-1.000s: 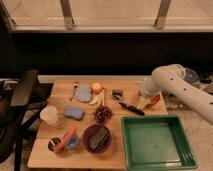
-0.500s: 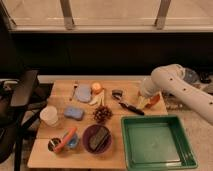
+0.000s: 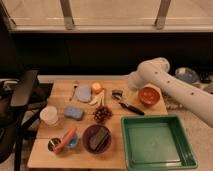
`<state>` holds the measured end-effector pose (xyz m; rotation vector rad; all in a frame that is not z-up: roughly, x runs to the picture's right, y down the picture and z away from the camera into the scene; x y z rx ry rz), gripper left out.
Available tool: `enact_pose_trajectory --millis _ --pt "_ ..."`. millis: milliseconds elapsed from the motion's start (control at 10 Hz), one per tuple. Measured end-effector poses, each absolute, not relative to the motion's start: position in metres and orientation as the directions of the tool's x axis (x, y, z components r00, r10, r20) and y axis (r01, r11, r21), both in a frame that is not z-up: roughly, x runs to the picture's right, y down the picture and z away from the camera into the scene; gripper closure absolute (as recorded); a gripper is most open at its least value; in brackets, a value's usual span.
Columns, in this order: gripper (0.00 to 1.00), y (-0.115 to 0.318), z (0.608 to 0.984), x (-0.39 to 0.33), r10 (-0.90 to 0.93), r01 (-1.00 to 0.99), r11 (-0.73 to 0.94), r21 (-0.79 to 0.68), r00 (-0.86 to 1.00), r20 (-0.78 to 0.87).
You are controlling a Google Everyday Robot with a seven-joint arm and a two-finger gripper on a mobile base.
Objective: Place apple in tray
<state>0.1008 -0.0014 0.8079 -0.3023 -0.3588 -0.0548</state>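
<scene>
The apple point(image 3: 96, 87), small and orange-yellow, sits on the wooden table at the back, near the middle. The green tray point(image 3: 156, 144) stands empty at the table's front right corner. My gripper point(image 3: 131, 84) is at the end of the white arm that comes in from the right. It hangs over the back of the table, right of the apple and apart from it, and left of the red-orange bowl point(image 3: 149, 95). It holds nothing that I can see.
A black-handled tool point(image 3: 128, 105) lies between the apple and the tray. Grapes point(image 3: 102, 114), a blue sponge point(image 3: 73, 112), a white cup point(image 3: 49, 115), a carrot point(image 3: 66, 139) and a purple bowl point(image 3: 96, 138) fill the left half. A dark chair point(image 3: 22, 97) stands at left.
The arm has swung left, away from the red-orange bowl and nearer the apple. The bowl now shows fully. The objects on the table have not moved.
</scene>
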Motion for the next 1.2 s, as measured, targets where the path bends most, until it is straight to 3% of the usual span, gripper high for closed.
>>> enact_pose_trajectory --millis 600,1200 --pt "0.2 -0.023 0.867 -0.013 -0.037 0.196 0.936 -0.294 0.882 0.469" --pt "0.2 -0.02 0.873 -0.021 -0.036 0.204 0.93 -0.306 0.879 0.476"
